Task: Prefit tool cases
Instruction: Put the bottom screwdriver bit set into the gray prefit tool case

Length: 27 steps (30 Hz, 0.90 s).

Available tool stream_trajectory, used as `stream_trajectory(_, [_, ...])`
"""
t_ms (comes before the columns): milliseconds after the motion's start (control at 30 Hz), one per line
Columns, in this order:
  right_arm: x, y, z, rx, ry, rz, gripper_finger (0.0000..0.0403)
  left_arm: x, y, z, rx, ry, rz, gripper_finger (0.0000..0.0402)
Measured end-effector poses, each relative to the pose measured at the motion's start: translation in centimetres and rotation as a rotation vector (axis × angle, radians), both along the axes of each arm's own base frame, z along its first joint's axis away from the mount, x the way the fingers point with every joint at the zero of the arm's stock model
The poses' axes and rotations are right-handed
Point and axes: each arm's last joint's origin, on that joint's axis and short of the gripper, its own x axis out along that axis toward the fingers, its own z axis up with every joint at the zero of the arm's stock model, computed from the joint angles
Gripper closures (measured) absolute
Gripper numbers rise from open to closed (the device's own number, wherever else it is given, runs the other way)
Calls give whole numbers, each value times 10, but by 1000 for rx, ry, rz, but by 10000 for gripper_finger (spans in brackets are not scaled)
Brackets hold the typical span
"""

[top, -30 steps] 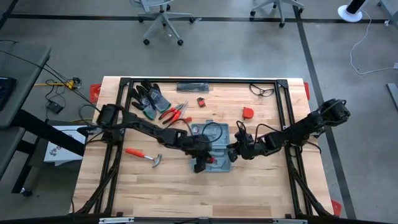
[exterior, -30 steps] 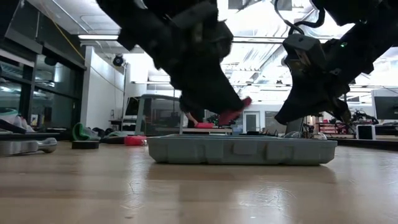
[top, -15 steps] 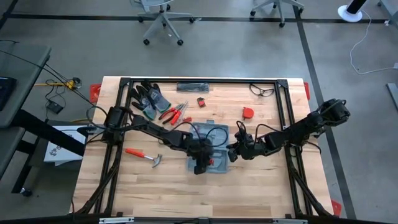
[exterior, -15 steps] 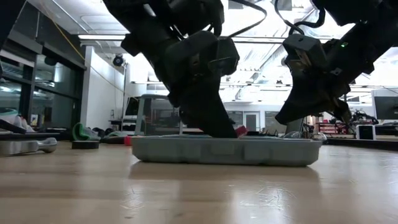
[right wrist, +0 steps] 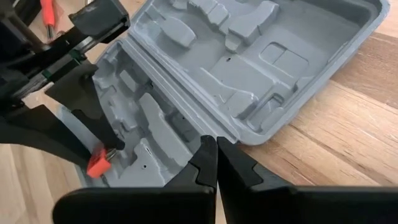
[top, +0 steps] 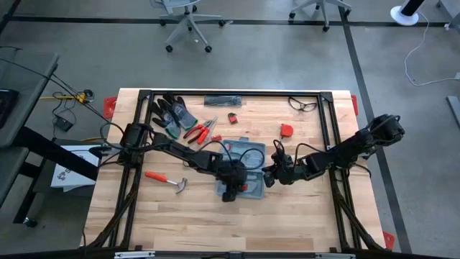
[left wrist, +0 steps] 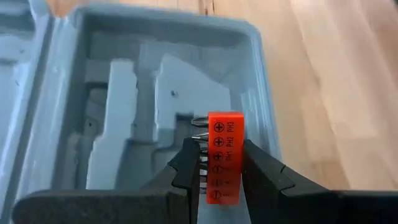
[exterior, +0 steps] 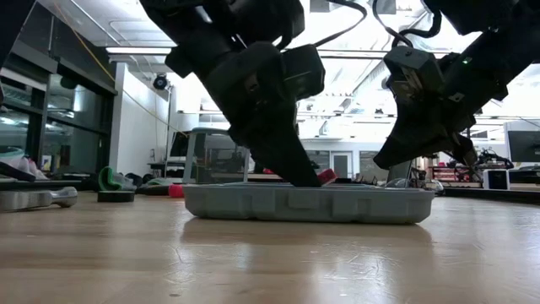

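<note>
Left gripper holds an orange bit holder inside the open tool case

The blue-grey tool case [top: 241,170] lies open at the table's [top: 302,223] middle. The left gripper [left wrist: 222,169], jaws narrowed on the orange bit holder [left wrist: 223,157], reaches down into the case's near half. The right gripper [right wrist: 216,163], fingers pressed together and empty, sits at the case's right edge.
</note>
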Motion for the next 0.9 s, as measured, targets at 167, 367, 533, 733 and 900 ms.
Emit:
stream_trajectory(167, [0, 0, 0, -2, 5, 0, 402, 0, 1, 0, 32, -10, -14, 327])
stream_trajectory(367, [-1, 0, -1, -4, 10, -1, 402, 2, 2, 2, 37, -14, -1, 327])
stream_trajectory(533, [-1, -1, -1, -6, 13, -2, 402, 11, 2, 15, 56, -69, -24, 327])
stream_trajectory(733, [-1, -1, -1, -6, 13, -2, 402, 6, 4, 11, 82, -7, -13, 327])
stream_trajectory(900, [-1, -1, -1, -12, 19, -5, 402, 4, 4, 9, 118, 21, -19, 327])
